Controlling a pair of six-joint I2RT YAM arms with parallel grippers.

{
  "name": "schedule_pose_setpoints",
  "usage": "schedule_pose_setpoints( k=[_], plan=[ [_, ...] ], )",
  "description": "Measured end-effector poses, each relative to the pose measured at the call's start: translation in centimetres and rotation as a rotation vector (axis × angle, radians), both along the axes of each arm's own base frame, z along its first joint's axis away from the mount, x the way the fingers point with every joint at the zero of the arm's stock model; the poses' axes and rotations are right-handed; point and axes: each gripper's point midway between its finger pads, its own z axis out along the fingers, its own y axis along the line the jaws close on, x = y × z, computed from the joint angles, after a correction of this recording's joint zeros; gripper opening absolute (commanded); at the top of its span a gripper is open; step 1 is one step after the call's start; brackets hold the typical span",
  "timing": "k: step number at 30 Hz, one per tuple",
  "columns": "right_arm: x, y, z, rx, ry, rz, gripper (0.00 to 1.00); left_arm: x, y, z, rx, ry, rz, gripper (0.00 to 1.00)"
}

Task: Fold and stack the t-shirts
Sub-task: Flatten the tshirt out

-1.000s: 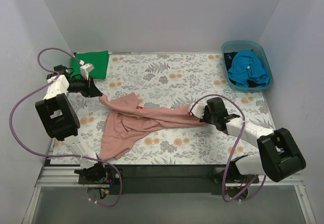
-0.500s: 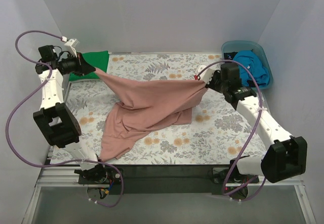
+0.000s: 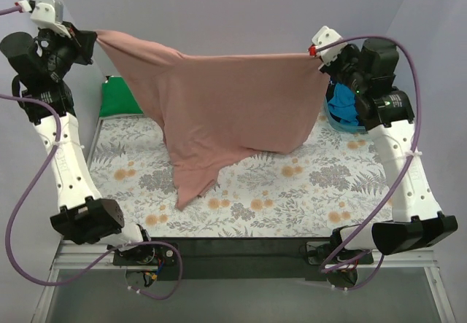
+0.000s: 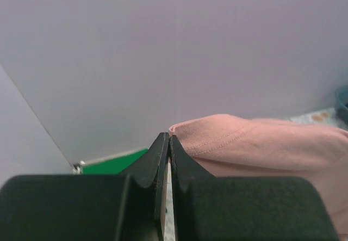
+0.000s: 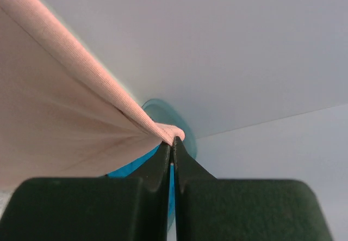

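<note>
The dusty pink t-shirt (image 3: 219,108) hangs stretched high between my two grippers, its lower point trailing onto the table at the front left. My left gripper (image 3: 93,37) is shut on its left corner (image 4: 217,137). My right gripper (image 3: 315,52) is shut on its right corner (image 5: 168,133). The bright green t-shirt (image 3: 117,98) lies folded at the table's back left and shows in the left wrist view (image 4: 111,162). The bright blue t-shirt (image 3: 344,111) sits in the teal tub (image 3: 330,119) at the back right, partly hidden behind the pink shirt and my right arm.
The floral table covering (image 3: 306,192) spreads under the hanging shirt. White walls close in the back and both sides. Purple cables loop beside each arm.
Both arms have risen high and spread apart, lifting the pink t-shirt off the table until it hangs taut between them. Only its lower tip stays on the table.
</note>
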Motion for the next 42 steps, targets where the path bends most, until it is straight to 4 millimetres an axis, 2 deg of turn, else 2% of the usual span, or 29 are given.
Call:
schedule_pose_setpoints(
  k=[4, 8, 13, 17, 20, 22, 24, 27, 30, 32, 33, 35, 37, 38, 41, 42],
  plan=[
    [-2.1, -0.7, 5.7, 0.044, -0.124, -0.015, 0.01, -5.5, -0.9, 7.0, 0.058, -0.222, 0.091, 0.0],
    [-6.1, -2.0, 10.8, 0.086, -0.252, -0.041, 0.01, -13.5, -2.9, 13.2, 0.124, -0.468, 0.166, 0.0],
    [-14.0, -4.1, 16.6, 0.143, -0.447, -0.057, 0.01, -23.8, -5.5, 19.2, 0.202, -0.76, 0.256, 0.0],
    [-20.3, -5.5, 20.8, 0.187, -0.623, -0.054, 0.01, -29.7, -6.7, 22.3, 0.251, -0.928, 0.325, 0.0],
    [-24.4, -6.6, 23.7, 0.203, -0.75, -0.057, 0.01, -32.4, -7.0, 24.0, 0.285, -1.007, 0.375, 0.0],
    [-25.9, -6.9, 25.2, 0.203, -0.813, -0.06, 0.01, -33.4, -6.9, 24.9, 0.305, -1.041, 0.41, 0.0],
    [-26.4, -7.1, 26.2, 0.19, -0.856, -0.065, 0.01, -33.9, -6.9, 25.4, 0.322, -1.059, 0.429, 0.0],
    [-25.2, -6.9, 26.4, 0.161, -0.865, -0.073, 0.01, -33.3, -6.8, 25.2, 0.347, -1.044, 0.428, 0.0],
    [-21.7, -6.1, 24.8, 0.132, -0.819, -0.071, 0.01, -30.2, -6.3, 23.0, 0.369, -0.965, 0.395, 0.0],
    [-18.3, -5.2, 22.1, 0.101, -0.743, -0.059, 0.01, -27.1, -5.4, 20.5, 0.369, -0.876, 0.368, 0.0],
    [-15.9, -4.6, 20.0, 0.083, -0.691, -0.052, 0.01, -25.0, -4.9, 18.7, 0.364, -0.813, 0.349, 0.0],
    [-11.9, -3.4, 15.2, 0.048, -0.579, -0.029, 0.01, -20.6, -3.8, 15.0, 0.35, -0.683, 0.302, 0.0],
    [-7.9, -2.2, 9.1, 0.013, -0.445, -0.003, 0.01, -16.4, -3.2, 10.0, 0.334, -0.538, 0.231, 0.0],
    [-5.9, -1.5, 5.5, -0.007, -0.364, 0.012, 0.01, -14.8, -3.0, 7.7, 0.323, -0.475, 0.198, 0.0],
    [-2.1, -0.2, -3.7, -0.053, -0.167, 0.049, 0.01, -9.6, -2.5, -1.6, 0.258, -0.242, 0.094, 0.0],
    [-1.2, 0.2, -6.8, -0.066, -0.104, 0.063, 0.01, -8.4, -2.4, -4.1, 0.235, -0.179, 0.075, 0.0]
  ],
)
